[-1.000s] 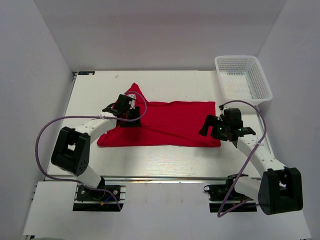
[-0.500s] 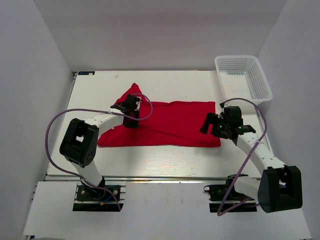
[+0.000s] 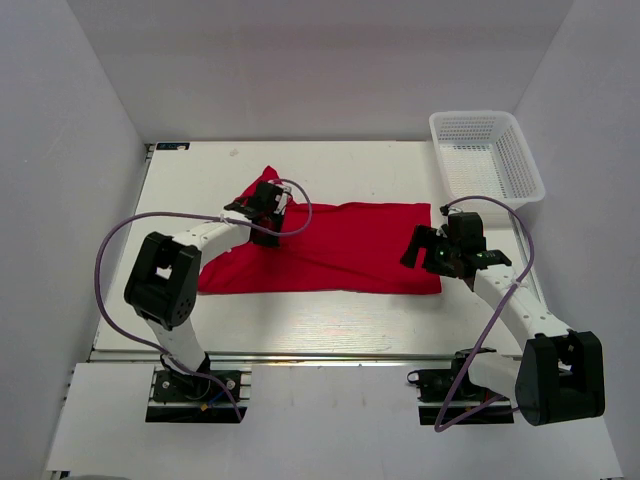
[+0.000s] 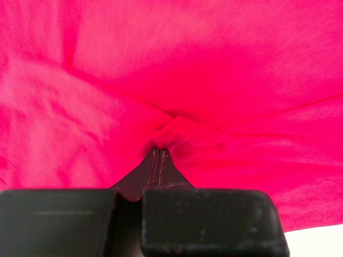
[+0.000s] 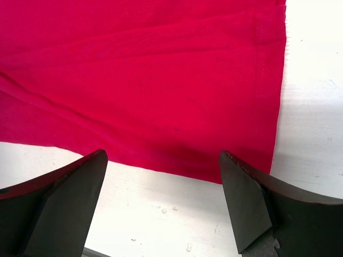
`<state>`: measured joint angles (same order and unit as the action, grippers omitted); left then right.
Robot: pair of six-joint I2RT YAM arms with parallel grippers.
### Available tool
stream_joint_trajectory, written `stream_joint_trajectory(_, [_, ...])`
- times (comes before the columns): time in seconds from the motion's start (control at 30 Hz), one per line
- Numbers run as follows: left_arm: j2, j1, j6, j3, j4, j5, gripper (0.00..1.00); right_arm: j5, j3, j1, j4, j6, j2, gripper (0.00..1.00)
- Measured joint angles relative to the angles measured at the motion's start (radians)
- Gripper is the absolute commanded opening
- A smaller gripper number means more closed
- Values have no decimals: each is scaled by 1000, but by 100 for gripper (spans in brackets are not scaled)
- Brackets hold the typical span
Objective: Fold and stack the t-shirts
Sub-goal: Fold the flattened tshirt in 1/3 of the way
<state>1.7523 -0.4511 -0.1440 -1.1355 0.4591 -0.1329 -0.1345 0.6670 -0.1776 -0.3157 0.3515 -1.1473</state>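
Note:
A bright red t-shirt (image 3: 345,250) lies spread across the middle of the table, one sleeve pointing to the far left. My left gripper (image 3: 268,217) sits over its upper left part, shut on a pinched fold of the fabric. In the left wrist view the t-shirt (image 4: 225,64) fills the frame and bunches at the closed left gripper (image 4: 159,152). My right gripper (image 3: 424,251) hovers open over the shirt's near right corner. In the right wrist view the right gripper (image 5: 162,154) holds nothing, and the t-shirt (image 5: 150,80) lies flat beyond it.
A white mesh basket (image 3: 487,155) stands at the far right corner of the table. The white table (image 3: 330,320) shows bare in front of the shirt, and the right wrist view shows the table (image 5: 177,214) below the hem. Grey walls enclose the workspace.
My left gripper has closed on the shirt's fabric and shifted slightly right and away, dragging the shirt's left edge with it. The right arm has barely moved.

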Motion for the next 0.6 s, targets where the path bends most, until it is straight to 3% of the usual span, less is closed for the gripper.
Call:
stream_joint_trajectory(0.33, [146,0,309,-172,-46,124,0,-13,0,0,-2,-20,0,90])
stream_joint_trajectory(0.4, [167,0,357,-175,-46,150,6,-19,0,0,-2,-21,-4,90])
stream_joint_trajectory(0.53, [198,0,421,-204,-48,167,30,-32,0,0,-5,-26,-17,90])
stream_joint_trajectory(0.6, [206,0,433,-234,-57,161,33,-40,0,0,-6,-29,-18,90])
